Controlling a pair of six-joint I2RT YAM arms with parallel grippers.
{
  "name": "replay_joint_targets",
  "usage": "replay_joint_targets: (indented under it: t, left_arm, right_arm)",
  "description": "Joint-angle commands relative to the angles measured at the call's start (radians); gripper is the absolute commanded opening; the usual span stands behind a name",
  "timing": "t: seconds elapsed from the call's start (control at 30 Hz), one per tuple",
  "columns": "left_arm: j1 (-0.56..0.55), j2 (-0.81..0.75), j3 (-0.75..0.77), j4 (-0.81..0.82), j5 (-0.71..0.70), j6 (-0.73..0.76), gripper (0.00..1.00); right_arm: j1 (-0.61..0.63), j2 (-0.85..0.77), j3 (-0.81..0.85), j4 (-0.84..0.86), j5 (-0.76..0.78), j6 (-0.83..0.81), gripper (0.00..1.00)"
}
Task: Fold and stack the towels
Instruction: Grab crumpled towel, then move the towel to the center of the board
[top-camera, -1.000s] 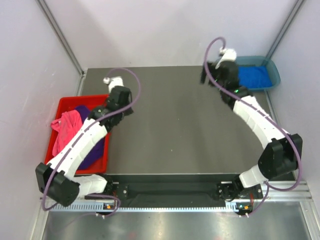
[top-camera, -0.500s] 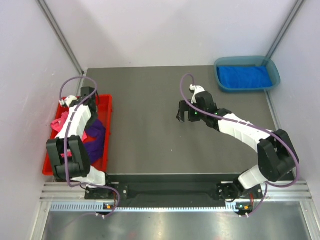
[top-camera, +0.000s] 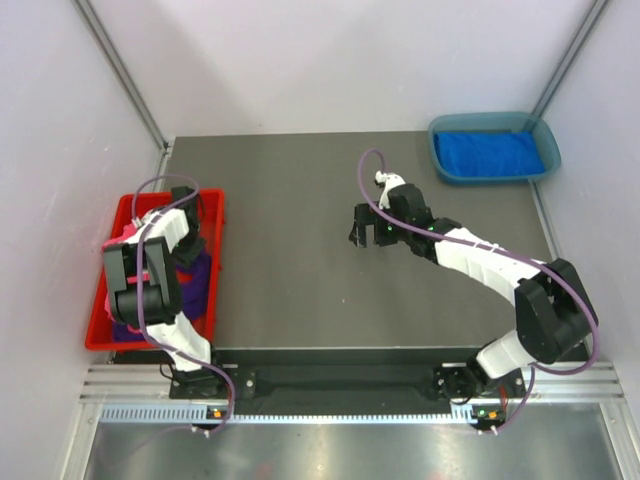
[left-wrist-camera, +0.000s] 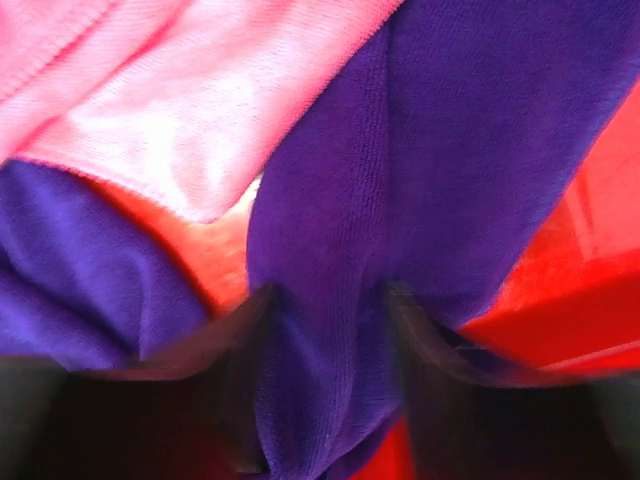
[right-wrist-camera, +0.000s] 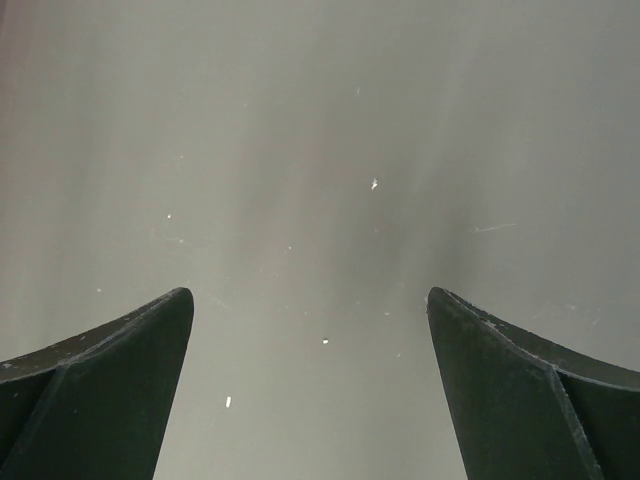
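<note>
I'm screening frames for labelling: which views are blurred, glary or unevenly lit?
Left wrist view: left gripper smeared, purple terry towel and pink terry towel soft but readable. Right wrist view: right gripper crisp, grey table washed by streaky glare. Top view: sharp, evenly lit.

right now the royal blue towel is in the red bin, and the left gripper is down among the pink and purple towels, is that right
Not quite: the royal blue towel lies in the teal tray, not the red bin, as the top external view shows. The left gripper is indeed down among the pink towel and purple towel.
</note>
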Motion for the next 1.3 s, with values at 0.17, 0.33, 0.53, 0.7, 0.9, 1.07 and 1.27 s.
replay_joint_targets:
  t: [0.17,0.33,0.53,0.7,0.9,1.07,1.27]
  left_arm:
    - [0.02,-0.034,0.001,0.095,0.07,0.042,0.05]
    - [0.02,-0.184,0.059,0.094,0.108,0.108,0.0]
    - [0.02,-0.376,0.087,0.15,0.208,0.189,0.0]
    - [0.019,-0.491,0.128,0.196,0.231,0.237,0.0]
    - [0.016,-0.505,0.262,0.176,0.318,0.288,0.0]
    - [0.016,-0.525,0.308,0.202,0.372,0.297,0.0]
    - [-0.01,-0.559,0.38,0.258,0.439,0.311,0.0]
  right_arm:
    - [0.03,-0.017,0.04,0.029,0.005,0.017,0.98]
    - [0.034,-0.012,0.057,0.024,0.011,0.017,0.98]
    - [0.045,-0.003,0.081,0.021,0.014,0.014,0.98]
    - [0.059,0.014,0.107,0.015,0.016,0.014,0.98]
    - [0.067,0.015,0.129,0.007,0.043,0.011,0.98]
    - [0.067,0.008,0.153,-0.008,0.052,0.007,0.98]
    - [0.067,-0.029,0.153,-0.014,0.109,-0.001,0.98]
